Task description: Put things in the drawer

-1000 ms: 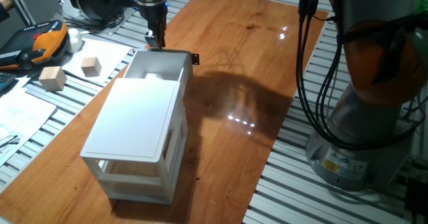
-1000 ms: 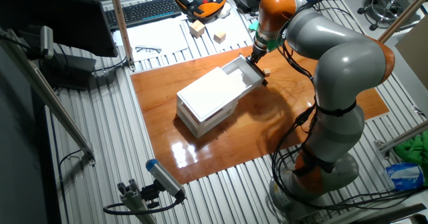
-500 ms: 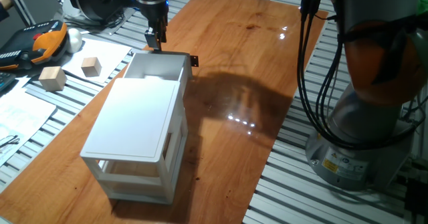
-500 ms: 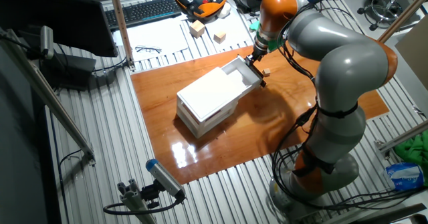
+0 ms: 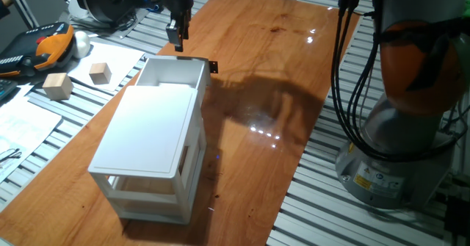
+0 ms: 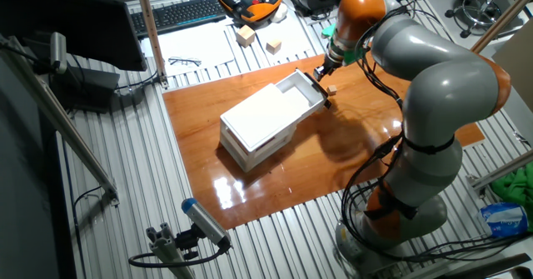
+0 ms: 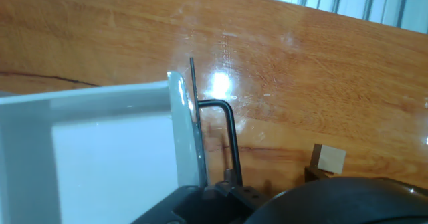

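Note:
The drawer (image 5: 173,73) stands pulled out of the top of the white cabinet (image 5: 147,147), and its inside looks bare. Its black knob (image 5: 214,65) shows at the front corner. My gripper (image 5: 176,37) hangs just above and beyond the drawer's front wall, empty, with the fingers a little apart. In the other fixed view the gripper (image 6: 323,69) is just beyond the drawer's front edge, and the tiny tan cube (image 6: 331,88) lies on the wood beside the drawer's front. In the hand view the cube (image 7: 329,158) sits right of the drawer wall (image 7: 175,110) and black handle (image 7: 229,137).
Two larger pale wooden blocks (image 5: 57,86) (image 5: 100,72) lie on papers left of the wooden board. An orange-and-black device (image 5: 44,44) and cables sit beyond them. The arm's base (image 5: 396,128) stands at the right.
My gripper has risen and shifted slightly right, away from the drawer's front wall. The drawer and the cube have not moved.

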### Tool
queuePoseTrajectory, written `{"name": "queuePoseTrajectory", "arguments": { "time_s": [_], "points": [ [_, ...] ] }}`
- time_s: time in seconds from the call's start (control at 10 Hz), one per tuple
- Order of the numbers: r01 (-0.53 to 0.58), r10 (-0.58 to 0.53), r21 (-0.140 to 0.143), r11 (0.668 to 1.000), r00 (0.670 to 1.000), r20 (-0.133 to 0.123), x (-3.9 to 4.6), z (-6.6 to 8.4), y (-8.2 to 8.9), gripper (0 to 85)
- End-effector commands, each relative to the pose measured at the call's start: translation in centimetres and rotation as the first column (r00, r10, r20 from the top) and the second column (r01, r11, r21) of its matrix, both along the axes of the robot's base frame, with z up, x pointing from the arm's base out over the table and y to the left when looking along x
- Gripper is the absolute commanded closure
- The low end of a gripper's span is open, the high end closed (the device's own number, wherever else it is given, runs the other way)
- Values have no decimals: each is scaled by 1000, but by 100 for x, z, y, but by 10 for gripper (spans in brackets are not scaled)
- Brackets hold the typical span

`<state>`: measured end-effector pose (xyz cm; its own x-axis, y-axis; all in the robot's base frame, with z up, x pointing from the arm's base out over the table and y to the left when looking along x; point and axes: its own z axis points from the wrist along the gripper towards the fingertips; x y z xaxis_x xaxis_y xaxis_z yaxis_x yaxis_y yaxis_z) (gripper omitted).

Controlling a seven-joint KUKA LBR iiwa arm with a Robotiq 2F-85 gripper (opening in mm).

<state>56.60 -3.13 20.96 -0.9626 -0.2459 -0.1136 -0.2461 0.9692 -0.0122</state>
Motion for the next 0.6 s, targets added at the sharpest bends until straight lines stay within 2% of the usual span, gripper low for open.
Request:
{"name": "queuePoseTrajectory", "arguments": {
  "time_s": [0.0,0.2,0.3,0.4,0.5],
  "points": [
    [1,-1,1,1000,1000,-6,-8,17,9,340],
    [-7,7,9,1000,1000,-27,-47,70,6,680],
    [-1,1,11,1000,1000,-29,-76,106,0,850],
    [15,-14,4,1000,1000,-23,-118,156,-1,850],
    [33,-33,10,999,999,-22,-135,177,-1,850]
  ]
}}
